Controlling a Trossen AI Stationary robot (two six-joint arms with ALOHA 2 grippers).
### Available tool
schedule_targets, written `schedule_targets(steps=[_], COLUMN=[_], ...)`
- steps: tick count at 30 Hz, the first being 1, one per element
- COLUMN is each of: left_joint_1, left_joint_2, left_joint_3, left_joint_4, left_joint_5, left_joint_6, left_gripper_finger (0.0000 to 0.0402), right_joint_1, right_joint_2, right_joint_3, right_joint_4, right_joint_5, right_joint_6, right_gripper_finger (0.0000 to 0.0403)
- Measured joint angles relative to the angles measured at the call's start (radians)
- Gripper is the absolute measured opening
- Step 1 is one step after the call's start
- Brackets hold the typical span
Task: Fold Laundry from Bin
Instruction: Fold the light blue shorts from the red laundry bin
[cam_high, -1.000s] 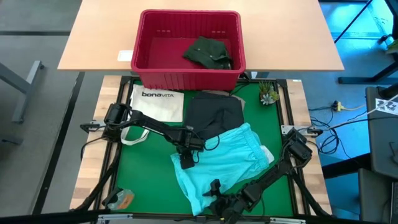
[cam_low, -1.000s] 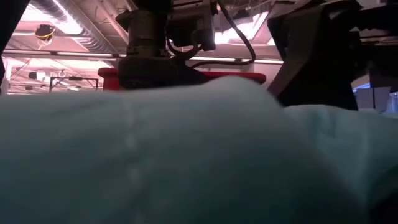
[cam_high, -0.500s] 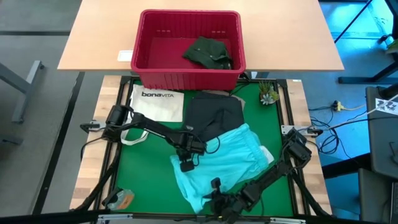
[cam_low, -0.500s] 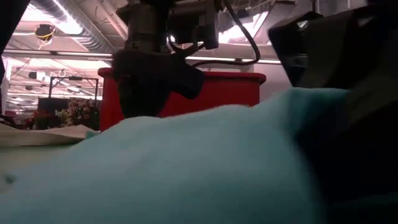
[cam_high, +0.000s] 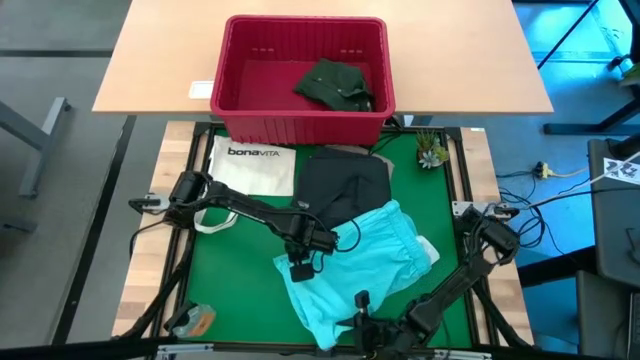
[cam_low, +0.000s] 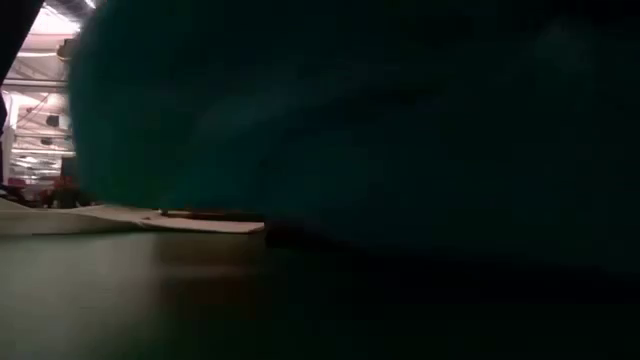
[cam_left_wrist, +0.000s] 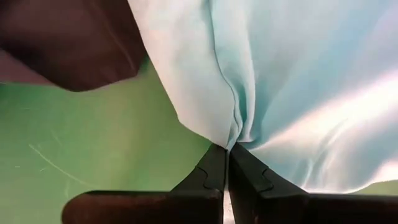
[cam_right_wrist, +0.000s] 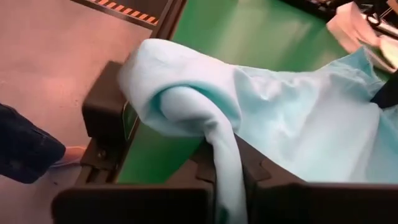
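The light turquoise garment (cam_high: 365, 262) lies spread on the green mat (cam_high: 235, 280), and both grippers are shut on it. My left gripper (cam_high: 300, 268) is at its left edge, pointing down. My right gripper (cam_high: 360, 306) is at its near edge. In the low view the turquoise cloth (cam_low: 380, 120) fills most of the picture. A dark grey garment (cam_high: 345, 185) lies flat behind it, partly under its far edge. The red bin (cam_high: 300, 122) stands beyond the mat with a dark green garment (cam_high: 335, 83) lying on its floor. My left gripper pinches a gathered fold (cam_left_wrist: 234, 132) at the turquoise garment's left edge between its two shut fingers, from above. Creases run out from the fingertips, and the cloth there is drawn up off the mat. My right gripper pinches the garment's near edge (cam_right_wrist: 225, 155) between its fingers, coming slanting down from the near side. A rolled bunch of cloth (cam_right_wrist: 180, 99) stands up beyond the fingertips, while the rest (cam_right_wrist: 311, 118) trails slack toward the mat.
A white "bonaVITA" tote bag (cam_high: 252, 165) lies at the mat's far left. A small plant (cam_high: 432, 150) stands at the far right corner, and a small object (cam_high: 195, 320) lies at the near left. A dark sleeve or shoe (cam_right_wrist: 25, 152) shows off the mat's near edge.
Both grippers have risen with the turquoise garment. Its left and near edges have come up off the mat, while its middle and far part stay down. My right gripper has also shifted toward the table's right edge. In the low view the lifted cloth now blocks the bin.
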Motion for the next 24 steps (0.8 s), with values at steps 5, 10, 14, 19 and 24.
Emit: schedule_targets(steps=[5, 10, 14, 19, 24], left_joint_1=[0.024, 0.062, 0.095, 0.133, 0.165], left_joint_2=[-0.001, -0.002, -0.003, -0.003, -0.004], left_joint_3=[0.091, 0.166, 0.194, 0.196, 0.196], left_joint_4=[-0.036, -0.036, -0.023, 0.054, 0.147], left_joint_5=[0.002, 0.009, 0.011, 0.011, 0.012], left_joint_6=[0.001, 0.001, 0.001, 0.001, 0.001], left_gripper_finger=[0.0001, 0.0001, 0.0, 0.0, 0.0], right_joint_1=[0.005, 0.018, 0.039, 0.081, 0.127], right_joint_2=[-0.076, -0.136, -0.174, -0.212, -0.222], right_joint_3=[0.0, 0.001, 0.001, 0.001, 0.001], right_joint_4=[-0.115, -0.249, -0.393, -0.63, -0.877], right_joint_5=[0.014, 0.077, 0.128, 0.2, 0.206], right_joint_6=[0.04, 0.115, 0.188, 0.374, 0.601], right_gripper_finger=[0.0008, 0.0019, 0.0008, 0.0013, 0.0015])
